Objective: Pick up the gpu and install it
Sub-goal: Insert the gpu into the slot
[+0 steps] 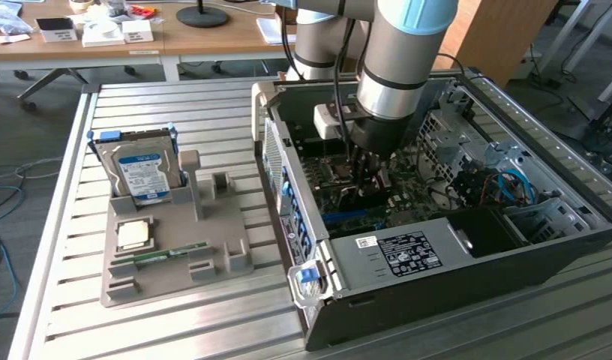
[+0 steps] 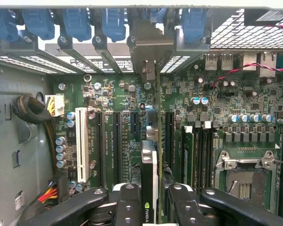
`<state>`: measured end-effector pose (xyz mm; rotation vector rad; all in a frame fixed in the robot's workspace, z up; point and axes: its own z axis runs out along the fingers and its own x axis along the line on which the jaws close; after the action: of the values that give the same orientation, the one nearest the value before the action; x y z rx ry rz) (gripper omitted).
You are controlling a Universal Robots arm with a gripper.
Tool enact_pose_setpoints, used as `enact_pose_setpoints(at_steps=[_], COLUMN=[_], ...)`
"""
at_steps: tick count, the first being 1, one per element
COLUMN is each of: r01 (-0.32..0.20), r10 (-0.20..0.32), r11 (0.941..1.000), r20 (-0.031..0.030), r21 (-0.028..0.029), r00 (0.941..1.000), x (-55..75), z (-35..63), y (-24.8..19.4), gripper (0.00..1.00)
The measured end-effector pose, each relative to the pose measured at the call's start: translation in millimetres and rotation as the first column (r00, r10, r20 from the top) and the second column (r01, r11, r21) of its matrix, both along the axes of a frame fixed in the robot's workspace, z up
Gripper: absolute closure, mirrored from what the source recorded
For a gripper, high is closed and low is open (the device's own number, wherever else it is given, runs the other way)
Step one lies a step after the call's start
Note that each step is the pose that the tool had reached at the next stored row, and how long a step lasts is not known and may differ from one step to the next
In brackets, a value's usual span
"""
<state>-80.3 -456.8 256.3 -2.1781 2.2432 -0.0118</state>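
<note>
My gripper (image 2: 148, 200) is closed on the gpu (image 2: 149, 165), held edge-on inside the computer case (image 1: 486, 292) over the motherboard (image 2: 108, 94) slots. I judge a slight tilt could miss the slot. Its bracket might also snag the rear frame.
</note>
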Motion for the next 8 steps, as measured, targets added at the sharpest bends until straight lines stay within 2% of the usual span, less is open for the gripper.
enact_pose_setpoints(at_steps=[8], r01=[0.006], r10=[-0.006], r11=[1.0], r20=[-0.0001], r21=[-0.0018], r00=[1.0], x=[-0.2], z=[-0.4], y=[-0.6], gripper=[0.73])
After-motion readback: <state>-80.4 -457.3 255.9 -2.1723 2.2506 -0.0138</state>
